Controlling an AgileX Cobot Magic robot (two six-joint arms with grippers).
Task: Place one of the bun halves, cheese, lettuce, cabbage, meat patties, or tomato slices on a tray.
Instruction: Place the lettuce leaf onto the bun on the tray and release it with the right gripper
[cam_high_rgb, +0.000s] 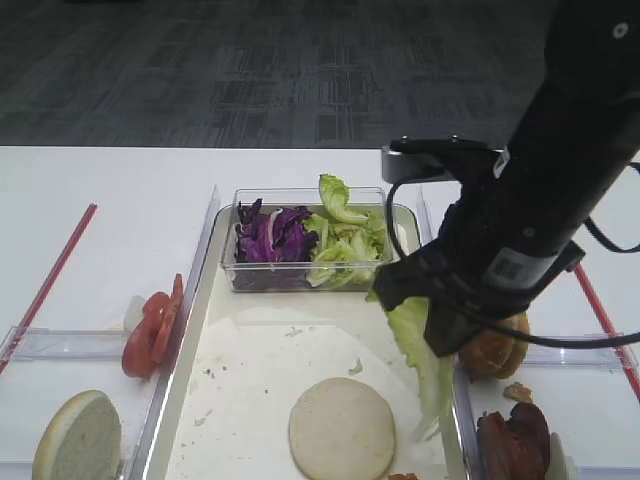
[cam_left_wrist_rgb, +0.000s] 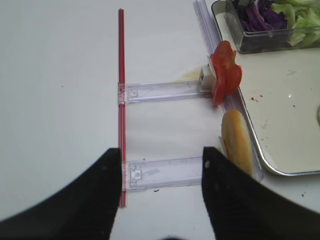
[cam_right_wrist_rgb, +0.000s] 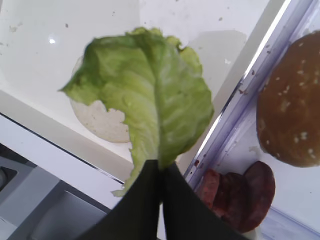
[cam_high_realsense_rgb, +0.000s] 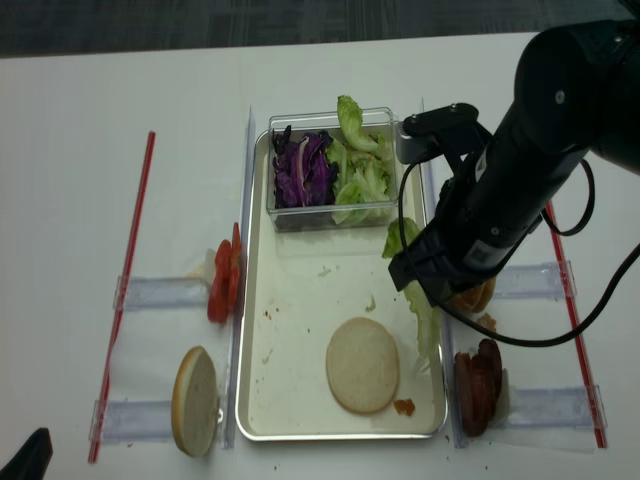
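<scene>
Over the tray's (cam_high_realsense_rgb: 255, 300) right side, right hand (cam_right_wrist_rgb: 161, 172) is pinched on the lettuce (cam_right_wrist_rgb: 150, 95), leaf hanging to the right of a cut-face-up bun half (cam_high_realsense_rgb: 362, 365) lying in the tray. Tub (cam_high_realsense_rgb: 330, 215) at tray's far end holds cabbage (cam_high_realsense_rgb: 300, 170) and greens. Left hand (cam_left_wrist_rgb: 162, 175) spread, holding nothing.

Lettuce (cam_right_wrist_rgb: 150, 100) leaf hangs above tray (cam_high_rgb: 250, 400), to the right of pale bun half (cam_high_rgb: 342, 428).

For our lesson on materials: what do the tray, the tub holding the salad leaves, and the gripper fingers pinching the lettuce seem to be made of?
Tray: probably metal, with a shiny silvery rim and an off-white, likely paper, lining.
Tub: clear plastic; the cabbage shows through its walls.
Right gripper fingers, shut on the lettuce: matte black, perhaps plastic or rubber; uncertain.
</scene>
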